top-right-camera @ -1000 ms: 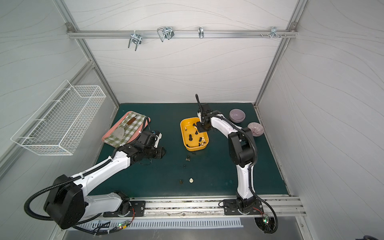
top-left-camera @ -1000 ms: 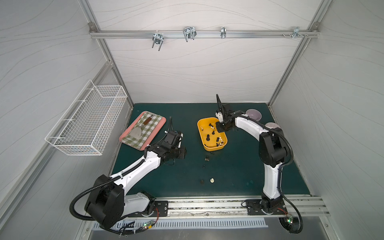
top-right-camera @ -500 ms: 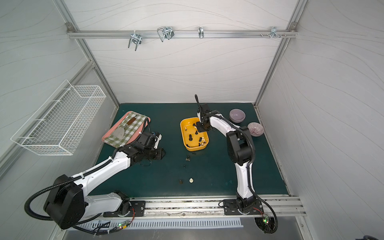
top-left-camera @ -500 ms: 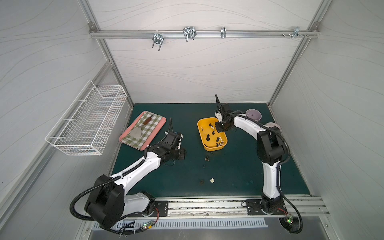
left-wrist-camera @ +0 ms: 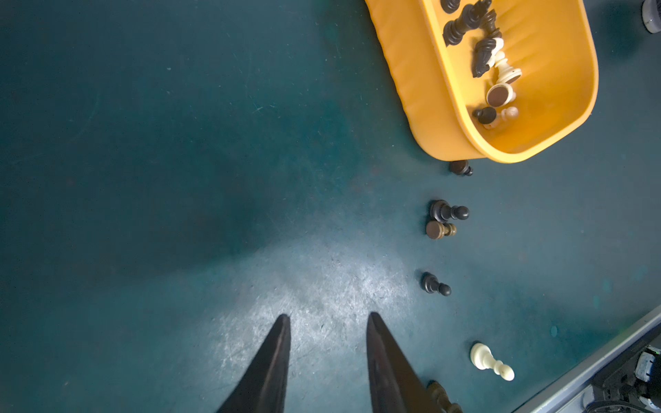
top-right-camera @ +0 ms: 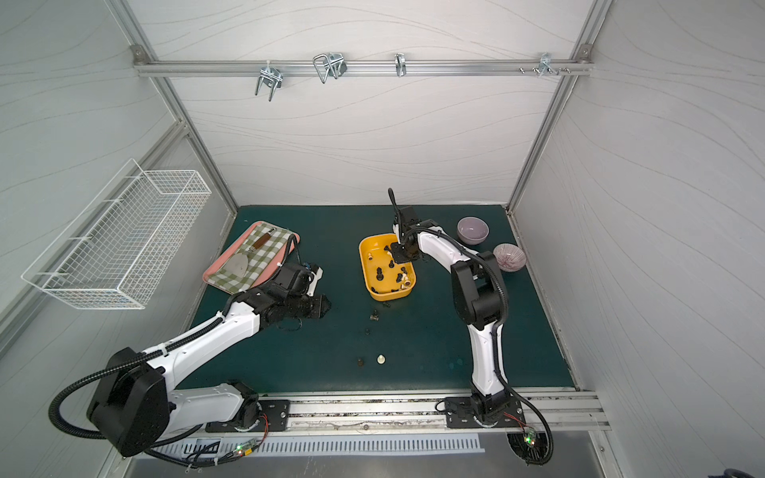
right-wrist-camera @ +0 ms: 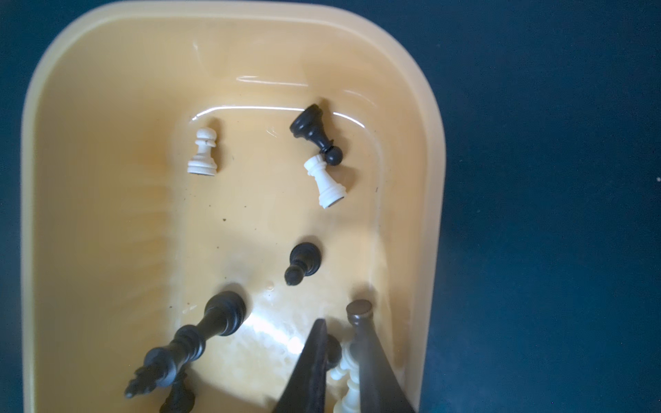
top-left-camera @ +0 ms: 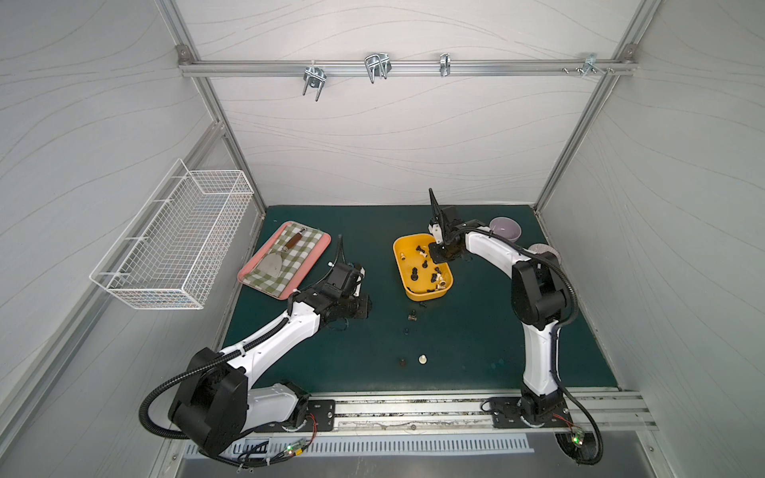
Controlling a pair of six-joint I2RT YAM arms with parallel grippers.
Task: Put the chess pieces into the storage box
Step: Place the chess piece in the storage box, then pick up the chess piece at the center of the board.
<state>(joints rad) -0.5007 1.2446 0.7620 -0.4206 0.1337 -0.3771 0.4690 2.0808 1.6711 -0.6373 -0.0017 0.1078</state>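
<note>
The yellow storage box point(top-left-camera: 398, 258) point(top-right-camera: 364, 265) sits mid-table with several dark and cream chess pieces point(right-wrist-camera: 324, 182) lying in it. My right gripper point(right-wrist-camera: 339, 318) point(top-left-camera: 435, 260) hangs low inside the box near one long wall. Its jaws stand a narrow gap apart and grip nothing; pieces lie beneath them. Several loose pieces rest on the green mat in front of the box: dark ones point(left-wrist-camera: 449, 211) point(top-left-camera: 412, 317), a cream one point(left-wrist-camera: 491, 361) point(top-left-camera: 422, 359) and a brown one point(top-left-camera: 402, 363). My left gripper point(left-wrist-camera: 327, 316) point(top-left-camera: 362, 308) is open and empty over bare mat, left of those pieces.
A pink tray point(top-left-camera: 327, 240) with checked cloth and a spatula lies at the back left. A white wire basket point(top-left-camera: 174, 236) hangs on the left wall. Two purple bowls point(top-right-camera: 472, 229) point(top-right-camera: 509, 256) stand right of the box. A metal rail point(top-left-camera: 414, 409) runs along the front edge.
The right gripper's jaws have parted slightly over the box, and that arm has shifted a little. The left arm has barely moved.
</note>
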